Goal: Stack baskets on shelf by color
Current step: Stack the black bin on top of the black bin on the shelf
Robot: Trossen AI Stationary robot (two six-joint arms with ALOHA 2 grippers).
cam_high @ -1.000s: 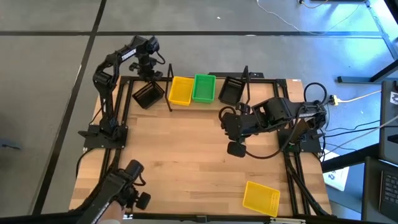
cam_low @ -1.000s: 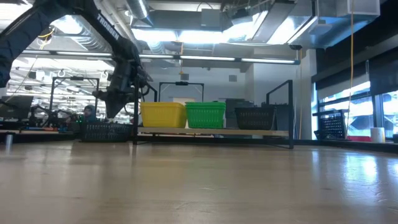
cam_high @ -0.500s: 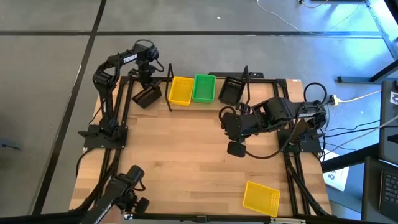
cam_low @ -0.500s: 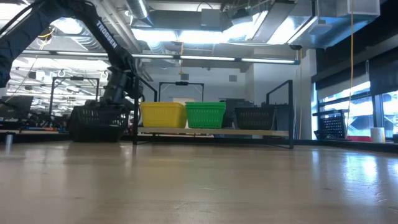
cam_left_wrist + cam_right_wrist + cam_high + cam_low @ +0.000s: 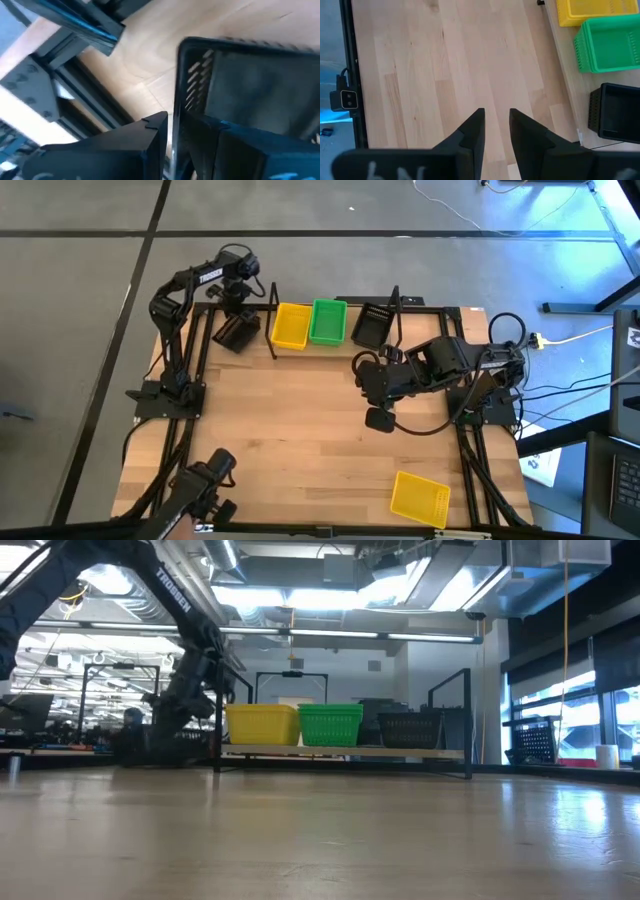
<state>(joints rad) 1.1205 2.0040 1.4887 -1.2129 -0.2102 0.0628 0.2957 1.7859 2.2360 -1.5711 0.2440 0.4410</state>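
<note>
High view: saw the shelf [image 5: 340, 305] at the far edge of the worktop [image 5: 300, 430], bearing a yellow basket [image 5: 291, 326], a green basket [image 5: 328, 321] just right of it and touching, and a black basket [image 5: 372, 325] further right, apart from the green. All three looked bare inside. Found a second black basket [image 5: 237, 333] left of the shelf's left post, tilted, under the left pincer [image 5: 235, 315], which reached over from a folded arm at the far left. Spotted another yellow basket [image 5: 419, 499] lying at the near right, well apart from everything. Right pincer [image 5: 379, 418] hung over mid-worktop, right of centre, arm bent low.

Low view: made out the same yellow basket [image 5: 262, 725], green basket [image 5: 331, 725] and black basket [image 5: 410, 729] in a row on the shelf board [image 5: 345, 752]. Left arm came down at the left; the basket [image 5: 160, 745] showed only as a dark blur beneath it.

Left wrist view: saw the black basket [image 5: 250, 85] filling the right of the frame, one wall not yet clamped between the dark fingers [image 5: 115, 150]; its inside too dim to read.

Right wrist view: saw the fingers [image 5: 472, 132] standing apart with nothing between them, bare wood beyond; yellow, green and black baskets cut off at the frame edge.
</note>
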